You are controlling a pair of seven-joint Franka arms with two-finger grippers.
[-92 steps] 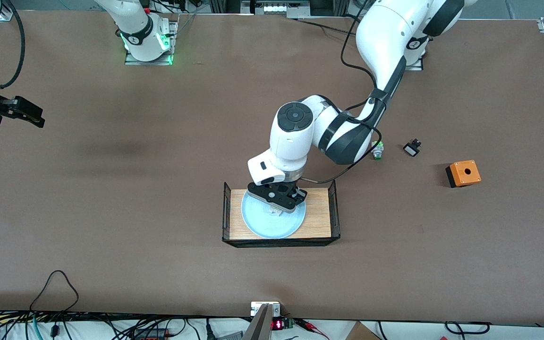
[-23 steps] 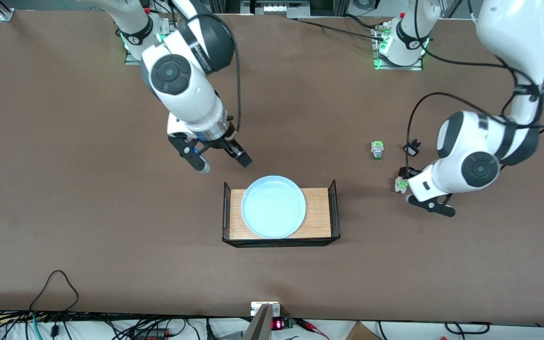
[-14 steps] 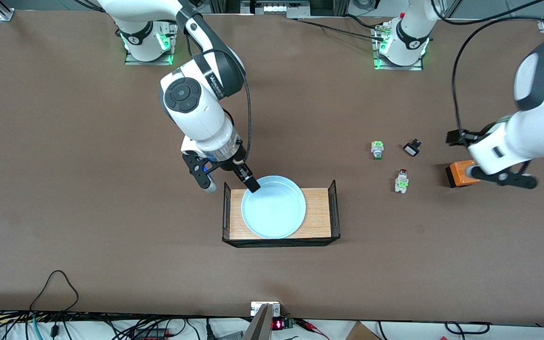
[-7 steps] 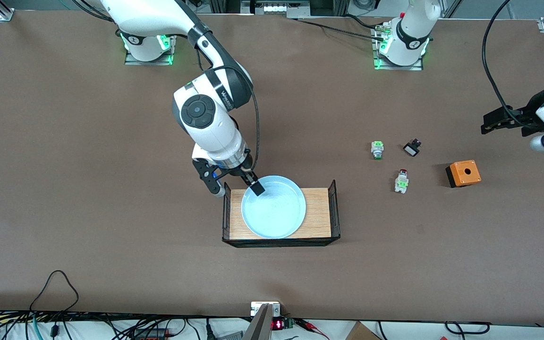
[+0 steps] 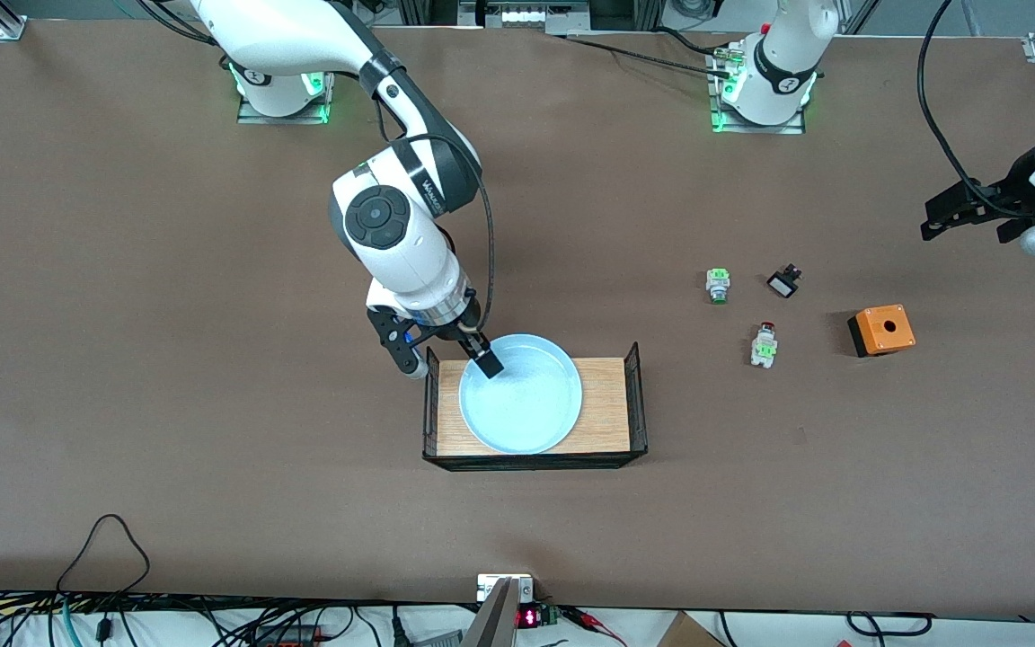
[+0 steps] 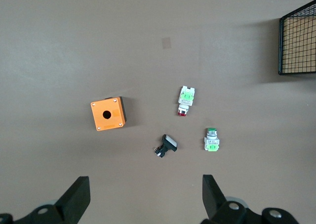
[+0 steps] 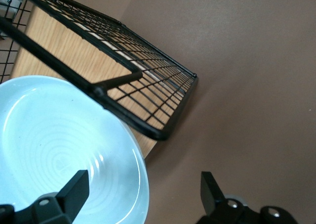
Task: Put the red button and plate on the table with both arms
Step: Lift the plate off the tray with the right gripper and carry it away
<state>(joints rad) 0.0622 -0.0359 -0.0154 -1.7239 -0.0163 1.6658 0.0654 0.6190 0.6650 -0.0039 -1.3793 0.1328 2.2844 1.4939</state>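
Your right pincer [image 5: 449, 353] straddles the plate [image 5: 522, 395] rim, spread wide, gripping nothing. Your left pincer [image 5: 976, 216], spread wide and empty, hangs by the surface [image 5: 167, 314] edge, the red button [image 5: 762, 344] lying free.

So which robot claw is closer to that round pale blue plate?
The right claw, open, straddling the round pale blue plate's rim on the wooden tray. The left claw hangs open above the table's left-arm end.

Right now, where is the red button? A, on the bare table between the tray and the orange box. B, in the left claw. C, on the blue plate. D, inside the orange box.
A: the red button lies on the table, between the tray and the orange box, with no claw touching it.
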